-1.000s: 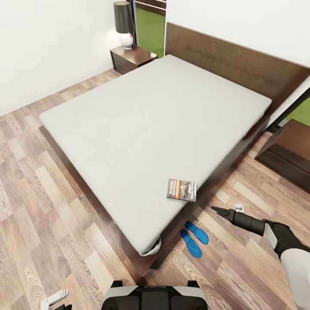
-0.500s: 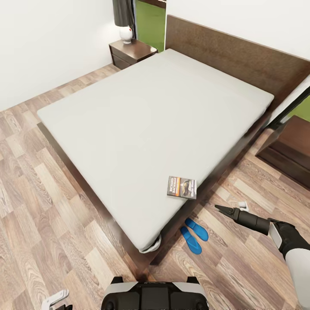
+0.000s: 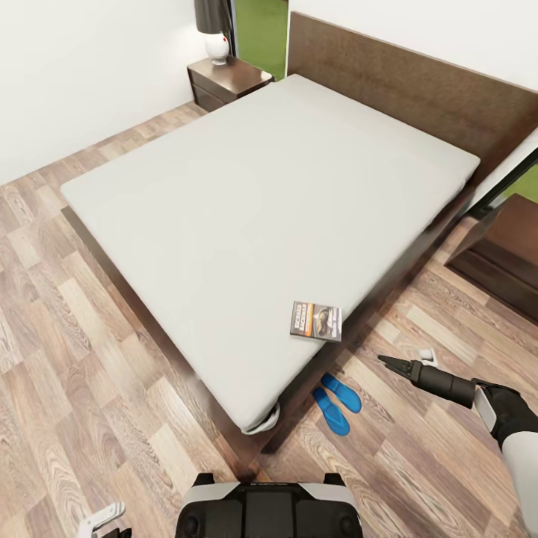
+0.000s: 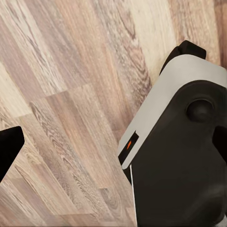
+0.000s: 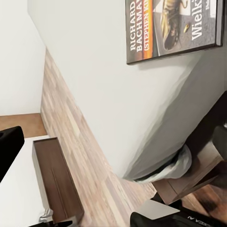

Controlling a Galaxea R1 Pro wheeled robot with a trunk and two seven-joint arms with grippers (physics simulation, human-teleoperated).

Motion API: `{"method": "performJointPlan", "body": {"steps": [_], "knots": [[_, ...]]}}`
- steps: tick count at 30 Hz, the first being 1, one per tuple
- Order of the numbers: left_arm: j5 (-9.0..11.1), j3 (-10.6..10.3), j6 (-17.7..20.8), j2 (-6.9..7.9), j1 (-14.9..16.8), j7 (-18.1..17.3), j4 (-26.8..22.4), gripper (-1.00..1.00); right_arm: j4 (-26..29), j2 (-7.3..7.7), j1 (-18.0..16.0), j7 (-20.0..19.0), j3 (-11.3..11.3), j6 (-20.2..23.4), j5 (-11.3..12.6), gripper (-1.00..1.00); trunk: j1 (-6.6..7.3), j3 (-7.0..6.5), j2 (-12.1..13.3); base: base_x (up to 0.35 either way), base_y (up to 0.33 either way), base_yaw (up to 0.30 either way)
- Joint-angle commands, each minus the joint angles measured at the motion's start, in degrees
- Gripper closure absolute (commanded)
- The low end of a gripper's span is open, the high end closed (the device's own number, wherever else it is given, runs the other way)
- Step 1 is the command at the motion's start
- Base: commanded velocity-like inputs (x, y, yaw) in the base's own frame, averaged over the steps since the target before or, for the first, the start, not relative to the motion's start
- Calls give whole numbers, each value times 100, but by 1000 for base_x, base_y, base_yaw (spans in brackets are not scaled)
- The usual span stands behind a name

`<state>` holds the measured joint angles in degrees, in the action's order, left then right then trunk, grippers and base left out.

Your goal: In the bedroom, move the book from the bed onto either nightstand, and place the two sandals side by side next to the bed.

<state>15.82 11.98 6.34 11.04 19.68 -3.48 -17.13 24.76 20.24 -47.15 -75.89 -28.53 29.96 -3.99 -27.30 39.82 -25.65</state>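
Note:
The book [image 3: 315, 321] lies flat near the close right edge of the bed's grey mattress [image 3: 254, 194]; its cover [image 5: 175, 26] also shows in the right wrist view. Two blue sandals [image 3: 336, 402] lie side by side on the floor right beside the bed frame, just below the book. My right gripper [image 3: 390, 364] hovers higher than the mattress top, to the right of the book and sandals, open and holding nothing. Over bare floor beside my base, my left gripper [image 4: 113, 146] is open and empty. One nightstand [image 3: 226, 78] stands at the bed's far left corner, another [image 3: 508, 250] at the right.
A lamp [image 3: 214, 26] stands on the far nightstand. Wood floor [image 3: 82, 359] runs along the bed's left side and front. My dark base [image 3: 269, 512] sits at the bed's near corner. A low dark wooden piece [image 5: 54, 184] stands against a wall beyond the bed.
The head view has shifted, so the bed sits slightly higher in the picture. My right gripper has drifted a little to the right. Book and sandals have not moved.

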Motion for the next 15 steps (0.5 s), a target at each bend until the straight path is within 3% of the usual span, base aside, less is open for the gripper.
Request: {"method": "performJointPlan", "body": {"steps": [1, 15], "knots": [[37, 34, 43, -8, 0, -29, -9, -100, 2, 3, -5, -34, -40, 58, -42, -100, -2, 15, -8, 0, 0, 0], [38, 33, 43, -37, 0, -22, -7, -100, 2, 50, -5, -35, -46, 54, -41, -100, -2, 147, -8, 0, 0, 0]]}}
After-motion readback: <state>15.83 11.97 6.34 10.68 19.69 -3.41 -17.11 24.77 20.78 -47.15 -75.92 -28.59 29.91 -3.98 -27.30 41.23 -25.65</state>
